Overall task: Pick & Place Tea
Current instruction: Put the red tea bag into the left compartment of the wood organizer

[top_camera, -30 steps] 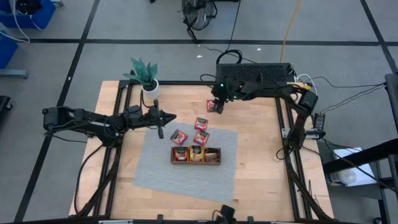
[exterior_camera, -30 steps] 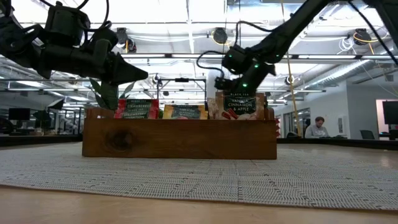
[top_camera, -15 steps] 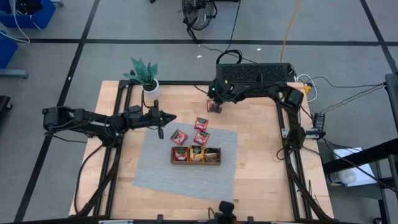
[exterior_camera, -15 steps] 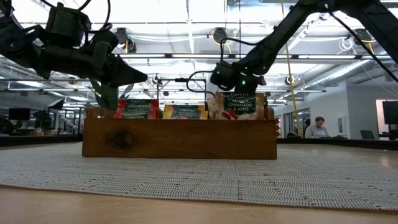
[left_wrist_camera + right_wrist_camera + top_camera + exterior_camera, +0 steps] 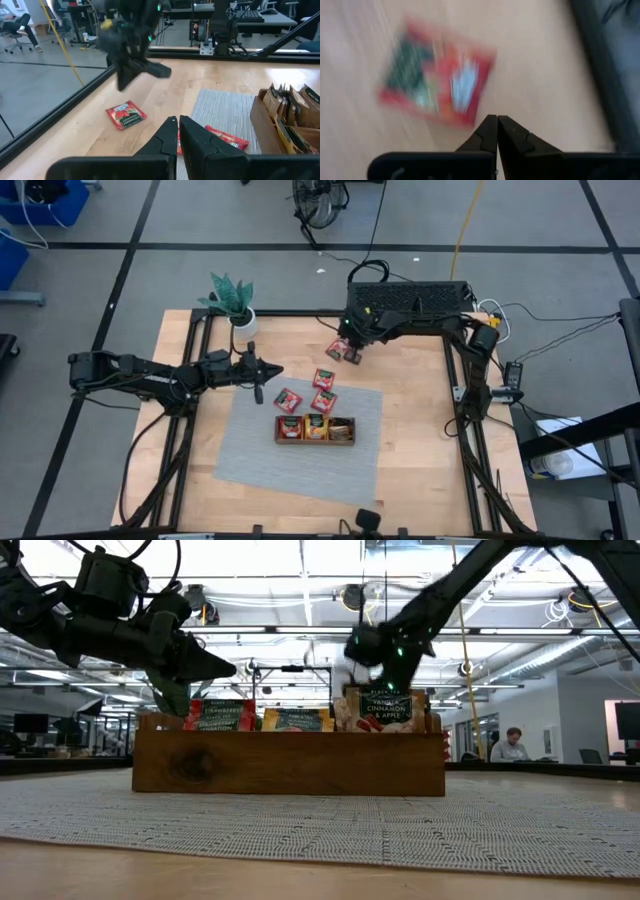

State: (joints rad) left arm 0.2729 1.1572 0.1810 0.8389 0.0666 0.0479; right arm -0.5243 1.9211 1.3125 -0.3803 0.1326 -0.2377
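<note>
Tabletop (image 5: 410,430) with grey mat (image 5: 260,450) and wooden three-compartment tray (image 5: 316,440) at frame centre, sachets standing in it; left arm stretched level from the left edge, left claw (image 5: 276,370) pinched narrow and empty above the mat's upper-left corner. Right arm reaches from the upper right, right claw (image 5: 349,346) pressed together and empty above a red tea sachet (image 5: 337,349) at upper centre. Loose red sachets counted: four; since half a second ago the right claw has moved down and slightly rightward, uncovering that sachet.
</note>
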